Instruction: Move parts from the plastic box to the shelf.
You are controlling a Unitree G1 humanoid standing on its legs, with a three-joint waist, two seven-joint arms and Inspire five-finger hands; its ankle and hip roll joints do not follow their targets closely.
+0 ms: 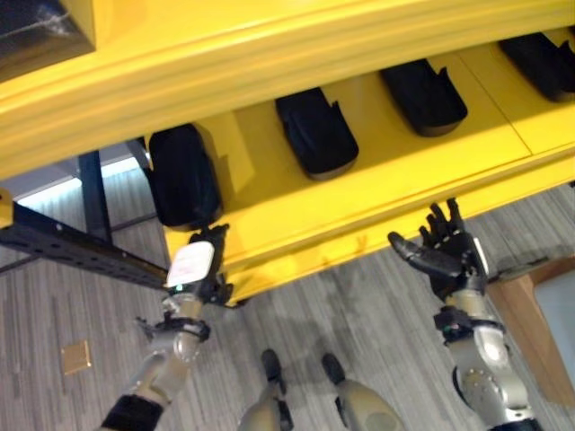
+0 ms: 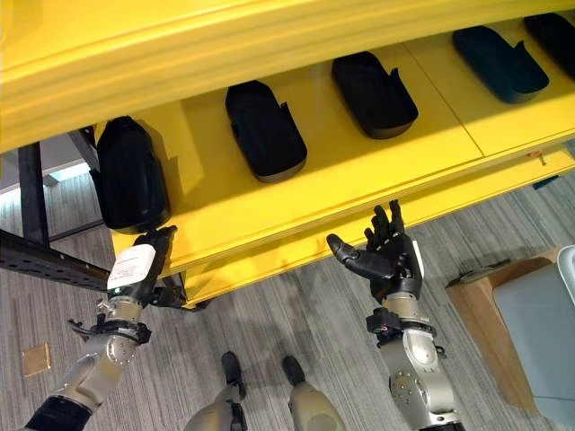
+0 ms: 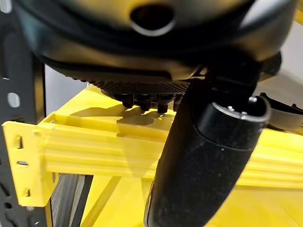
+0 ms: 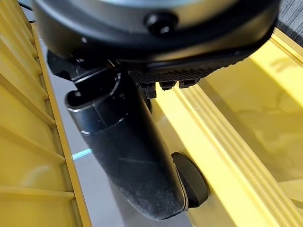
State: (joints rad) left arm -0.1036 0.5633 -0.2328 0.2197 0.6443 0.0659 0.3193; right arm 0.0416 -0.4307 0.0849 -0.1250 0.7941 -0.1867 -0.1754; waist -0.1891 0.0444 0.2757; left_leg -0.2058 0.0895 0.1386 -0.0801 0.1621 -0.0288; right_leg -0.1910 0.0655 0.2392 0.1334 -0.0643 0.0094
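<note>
Right hand (image 2: 392, 256) hung open and empty in front of the yellow shelf (image 2: 359, 171); left hand (image 2: 144, 265), grip unclear, was nearer the end black part (image 2: 130, 175), lying front-to-back.

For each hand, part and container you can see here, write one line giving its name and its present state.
Left hand: raised at the shelf's front edge, fingers hidden.
Right hand: open, empty, in front of the shelf edge.
Black parts: lying in a row on the shelf.
Yellow shelf: loaded with the parts.
Plastic box: on the floor at right, contents unseen.
</note>
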